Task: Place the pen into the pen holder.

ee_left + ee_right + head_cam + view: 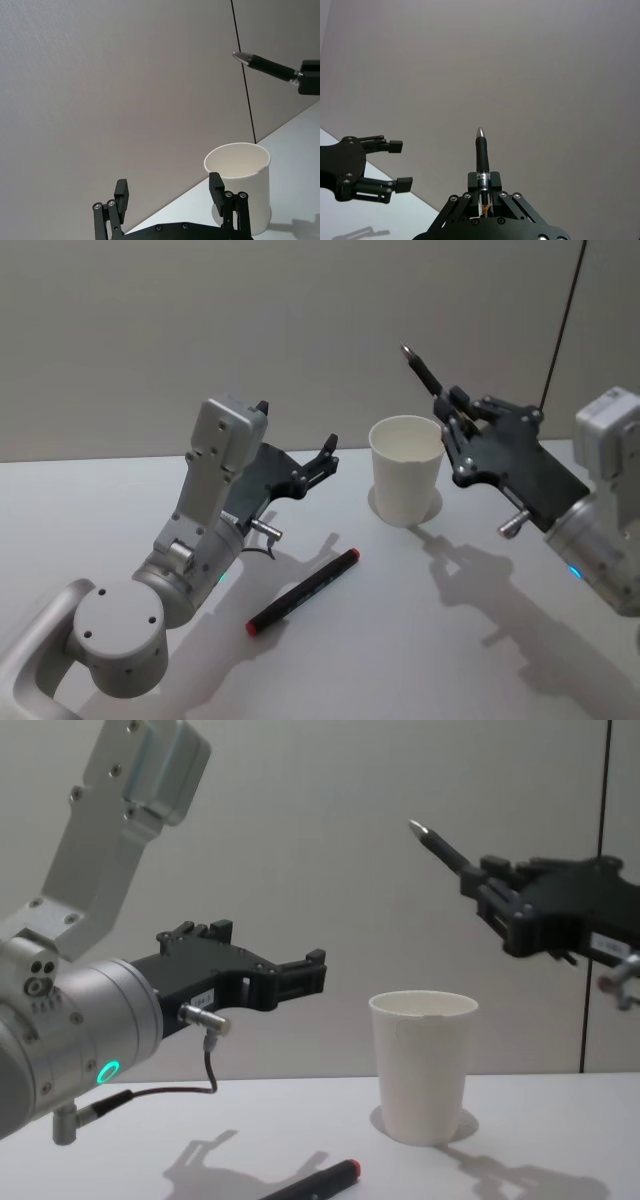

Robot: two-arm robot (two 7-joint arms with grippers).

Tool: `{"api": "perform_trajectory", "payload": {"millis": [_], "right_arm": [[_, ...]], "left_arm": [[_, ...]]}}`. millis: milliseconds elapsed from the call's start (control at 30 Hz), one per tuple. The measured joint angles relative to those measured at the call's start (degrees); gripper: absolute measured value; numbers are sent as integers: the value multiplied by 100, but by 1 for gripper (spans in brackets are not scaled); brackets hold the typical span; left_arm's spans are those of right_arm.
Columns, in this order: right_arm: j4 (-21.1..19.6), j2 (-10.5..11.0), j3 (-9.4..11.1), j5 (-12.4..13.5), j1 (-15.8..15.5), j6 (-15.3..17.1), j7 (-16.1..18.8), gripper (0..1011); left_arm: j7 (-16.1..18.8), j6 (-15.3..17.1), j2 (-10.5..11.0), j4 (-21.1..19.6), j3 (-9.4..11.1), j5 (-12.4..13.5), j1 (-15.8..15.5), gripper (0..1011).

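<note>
Right claw (453, 403) is pinching the pen (422, 368) in the air, above and to the right of the pen holder (405, 475).
The pen's rear end is hiding between the pressed-together fingers, and its tip is pointing up over the rim. The left claw (169, 185) is hovering spread and empty, left of the pen holder. A black marker (303, 590) is lying on the counter (420, 650), with the chest view cutting off its near end.

My right gripper (484, 180) is raised on my right side, wrist tilted upward, jaws clamped on a black pen (482, 152) (its tip angling up toward my left). My left gripper (169, 184) hovers opposite, jaws spread wide, pointing forward and rightward.
</note>
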Motion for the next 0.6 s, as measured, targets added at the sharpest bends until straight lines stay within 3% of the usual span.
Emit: {"api": "perform_trajectory", "payload": {"millis": [167,233,600], "right_arm": [[65,-208,-127,-444,101,-65,-243,134],[81,-235,-145,-489,115,-66,-273,134],[467,-649,-388,-1308,352,-45,-825,134]], "left_arm": [[0,0,0,0,0,0,0,1001],[0,0,0,0,0,0,0,1001],[0,0,0,0,0,0,0,1001]]}}
